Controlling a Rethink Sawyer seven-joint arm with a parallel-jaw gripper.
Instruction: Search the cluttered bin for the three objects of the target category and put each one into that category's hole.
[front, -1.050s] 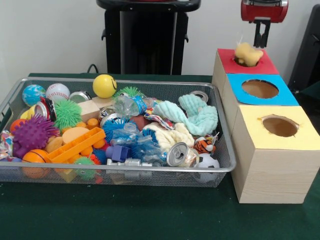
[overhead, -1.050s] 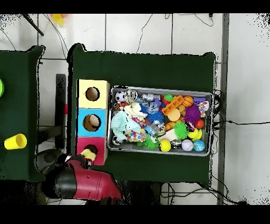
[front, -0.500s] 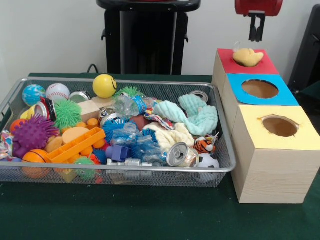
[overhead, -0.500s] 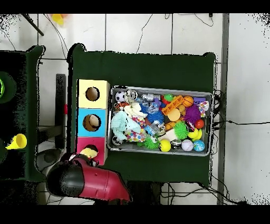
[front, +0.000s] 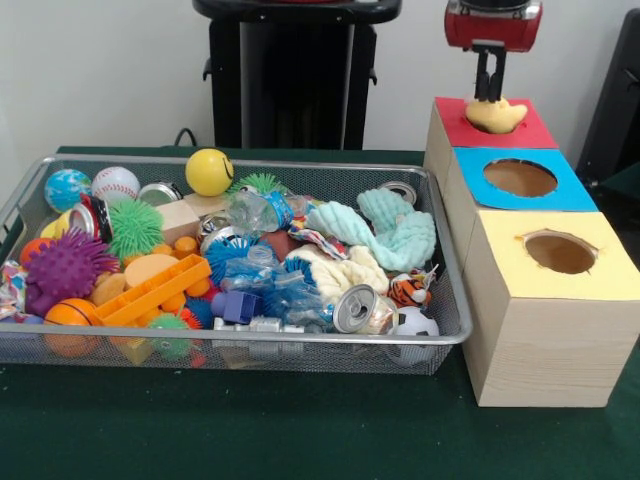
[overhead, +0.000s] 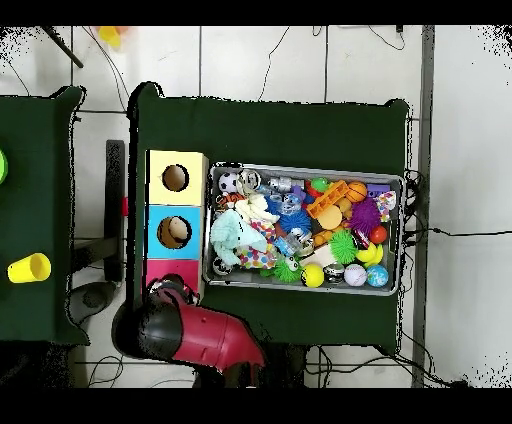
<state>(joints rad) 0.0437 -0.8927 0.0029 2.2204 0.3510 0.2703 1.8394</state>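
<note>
A yellow plush toy (front: 495, 115) lies in the hole of the red-topped box (front: 535, 130), sticking up above the rim. My gripper (front: 489, 97) hangs straight over it, shut, tips at the toy's top; contact cannot be judged. In the overhead view the red arm (overhead: 195, 335) covers the gripper, the toy and part of the red box (overhead: 160, 268). The wire bin (front: 230, 337) holds a teal plush (front: 395, 230), a cream plush (front: 340, 270) and a small tiger toy (front: 410, 290) among balls, cans and bottles.
A blue-topped box (front: 570, 195) and a yellow-topped box (front: 610, 270), each with a round hole, stand in a row with the red one, right of the bin. A yellow cup (overhead: 30, 267) sits on a side table in the overhead view.
The gripper rose off the toy, then came back left and down over it. The toy has sunk a little lower into the red hole. The arm swung right in the overhead view.
</note>
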